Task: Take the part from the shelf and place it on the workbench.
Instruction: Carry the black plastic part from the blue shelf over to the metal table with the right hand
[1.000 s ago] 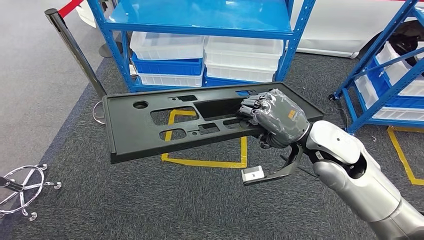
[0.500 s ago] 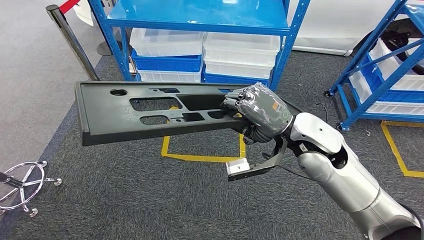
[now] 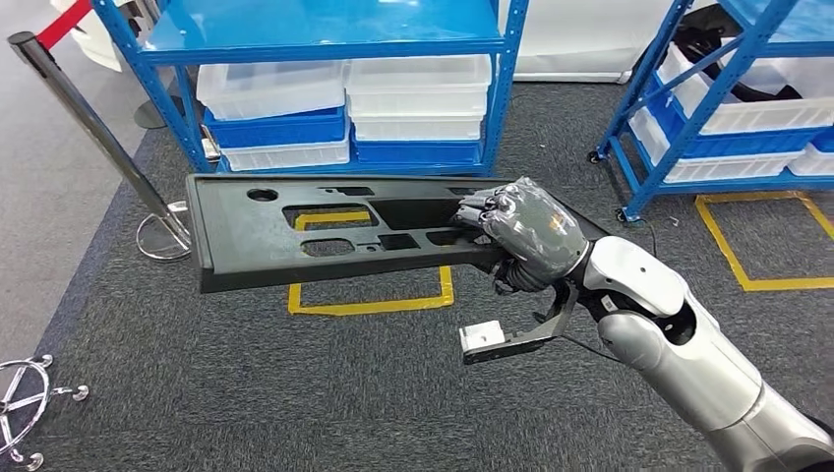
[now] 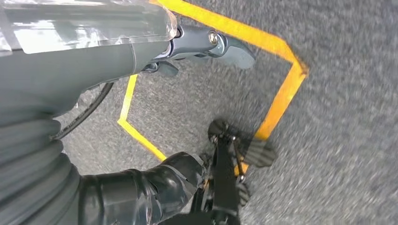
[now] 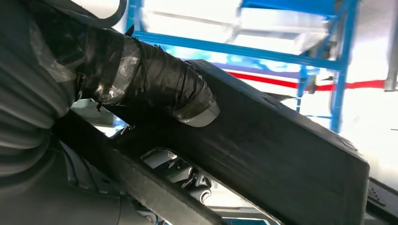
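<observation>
The part [image 3: 334, 231], a long flat black plastic panel with a round hole near its far end and several oblong cutouts along its middle, hangs in the air above the grey carpet [image 3: 295, 393], roughly level and stretching out to the left of the right robot hand [image 3: 521, 236]. That robot hand grips the panel at its right end, dark fingers [image 3: 482, 211] curled over the top face at the edge of a cutout while the thumb goes underneath. The right wrist view shows the same grip from below: the taped thumb [image 5: 155, 84] pressed against the panel's thick black edge [image 5: 281, 154], with fingertips showing through an opening. The silver right arm [image 3: 688, 364] reaches in from the lower right. The left robot hand [image 4: 141, 51] hangs over the carpet with nothing in it, its grey fingers stretched out loosely above yellow floor tape [image 4: 281, 93]. Under the panel a yellow taped rectangle [image 3: 369, 300] marks the carpet. Behind it stands a blue shelf [image 3: 325, 39] with white and blue bins [image 3: 344, 108] stacked on its lowest level, and a second blue shelf [image 3: 708, 88] with bins stands to the right beside another taped outline [image 3: 757, 241]. At the left a metal barrier post [image 3: 98, 138] with a red belt rises from a round base.
</observation>
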Available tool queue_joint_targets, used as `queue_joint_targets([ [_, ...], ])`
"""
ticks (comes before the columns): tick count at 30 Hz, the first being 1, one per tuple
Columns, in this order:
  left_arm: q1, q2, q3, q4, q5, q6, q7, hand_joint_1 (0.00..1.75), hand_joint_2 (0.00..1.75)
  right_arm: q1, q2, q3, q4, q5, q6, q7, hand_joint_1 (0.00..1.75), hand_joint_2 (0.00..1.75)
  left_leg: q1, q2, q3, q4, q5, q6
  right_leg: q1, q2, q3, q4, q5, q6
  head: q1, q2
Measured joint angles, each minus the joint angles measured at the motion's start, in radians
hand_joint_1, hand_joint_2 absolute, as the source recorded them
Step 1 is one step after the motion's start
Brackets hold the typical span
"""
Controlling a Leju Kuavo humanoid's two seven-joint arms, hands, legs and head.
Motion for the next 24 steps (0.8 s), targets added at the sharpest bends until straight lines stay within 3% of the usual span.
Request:
queue_joint_targets([
  [2,0.001,-0.002,0.000,0.000,0.000,0.000,0.000,0.00,1.75,0.001,-0.001,0.000,-0.002,0.000,0.000,0.000,1.75,1.75,0.005,-0.048,-0.034,0.082,-0.060,-0.010,-0.004,0.019,-0.006,-0.004,0.010,-0.013,0.000,0.000],
  [4,0.003,-0.003,0.001,0.000,0.000,0.000,0.000,0.00,1.75,0.002,-0.001,-0.001,-0.003,-0.001,0.001,-0.001,1.75,1.75,0.006,-0.072,-0.084,0.206,-0.121,-0.014,-0.003,0.042,-0.016,-0.003,0.017,-0.017,0.000,0.000],
  [5,0.004,-0.003,0.002,0.000,0.000,0.000,0.000,0.00,1.75,0.003,-0.001,-0.001,-0.003,-0.002,0.001,-0.001,1.75,1.75,0.006,-0.075,-0.098,0.244,-0.131,-0.014,-0.003,0.055,-0.020,-0.001,0.020,-0.017,0.000,0.000],
  [6,0.004,-0.003,0.002,0.000,0.000,0.000,0.001,0.00,1.75,0.003,-0.001,-0.001,-0.003,-0.003,0.002,-0.002,1.75,1.75,0.006,-0.077,-0.095,0.247,-0.121,-0.013,-0.003,0.069,-0.024,0.001,0.022,-0.016,0.000,0.000],
  [8,0.004,-0.003,0.003,0.000,0.000,0.000,0.001,0.00,1.75,0.001,-0.001,-0.001,-0.003,-0.004,0.003,-0.004,1.75,1.75,0.006,-0.096,-0.040,0.147,-0.058,-0.004,-0.003,0.095,-0.028,0.006,0.025,-0.013,0.000,0.000],
  [9,0.004,-0.003,0.004,0.000,0.000,0.000,0.001,0.00,1.75,-0.001,-0.001,-0.002,-0.003,-0.005,0.003,-0.006,1.75,1.75,0.006,-0.120,-0.007,0.082,-0.033,0.003,-0.002,0.107,-0.030,0.008,0.026,-0.010,0.000,0.000],
  [11,0.002,-0.003,0.006,0.000,0.000,0.001,-0.001,0.00,1.75,-0.004,-0.001,-0.003,-0.003,-0.006,0.004,-0.008,1.75,1.75,0.006,-0.158,0.034,-0.004,-0.013,0.012,-0.005,0.129,-0.039,0.011,0.032,0.001,0.000,0.000],
  [12,0.001,-0.003,0.006,0.000,-0.001,0.001,-0.001,0.00,1.75,-0.005,-0.001,-0.004,-0.004,-0.006,0.004,-0.008,1.75,1.75,0.005,-0.162,0.038,-0.014,-0.016,0.014,-0.007,0.140,-0.044,0.010,0.037,0.009,0.000,0.000],
  [14,-0.002,-0.004,0.007,0.000,-0.004,0.003,-0.002,0.00,1.75,-0.001,-0.002,-0.007,-0.006,-0.007,0.005,-0.009,1.75,1.75,0.006,-0.138,0.042,-0.030,-0.006,0.020,-0.011,0.155,-0.052,0.004,0.047,0.025,0.000,0.000],
  [16,-0.001,-0.005,0.008,0.000,-0.009,0.003,-0.002,0.00,1.75,-0.001,-0.005,-0.010,-0.009,-0.006,0.005,-0.009,1.75,1.75,0.011,-0.110,0.045,-0.050,0.009,0.031,-0.006,0.117,-0.069,0.031,0.024,0.034,0.002,0.000],
  [18,0.001,-0.006,0.009,0.000,-0.014,0.003,-0.002,0.00,1.75,-0.001,-0.007,-0.014,-0.011,-0.001,0.006,-0.009,1.75,1.75,0.012,-0.082,0.042,-0.057,0.015,0.039,-0.005,0.058,-0.116,0.136,-0.041,0.040,0.005,0.000],
  [20,0.002,-0.006,0.012,0.000,-0.020,0.003,-0.002,0.00,1.75,0.005,-0.009,-0.014,-0.011,0.008,0.008,-0.006,1.75,1.75,0.011,-0.054,0.037,-0.055,0.016,0.040,-0.010,0.037,-0.159,0.244,-0.086,0.047,0.005,0.000],
  [21,0.002,-0.006,0.013,0.000,-0.023,0.003,-0.002,0.00,1.75,0.009,-0.011,-0.014,-0.011,0.013,0.009,-0.005,1.75,1.75,0.011,-0.040,0.035,-0.053,0.015,0.040,-0.012,0.032,-0.158,0.255,-0.083,0.049,0.005,0.000],
  [22,0.002,-0.006,0.013,0.000,-0.026,0.003,-0.001,0.00,1.75,0.013,-0.014,-0.015,-0.012,0.021,0.009,-0.003,1.75,1.75,0.011,-0.027,0.034,-0.051,0.014,0.038,-0.014,0.026,-0.137,0.226,-0.064,0.051,0.005,0.000],
  [24,0.001,-0.006,0.014,0.000,-0.032,0.003,-0.001,0.00,1.75,0.019,-0.021,-0.018,-0.018,0.041,0.007,0.001,1.75,1.75,0.009,-0.004,0.033,-0.044,0.009,0.030,-0.012,-0.011,-0.057,0.094,-0.012,0.048,0.005,0.000],
])
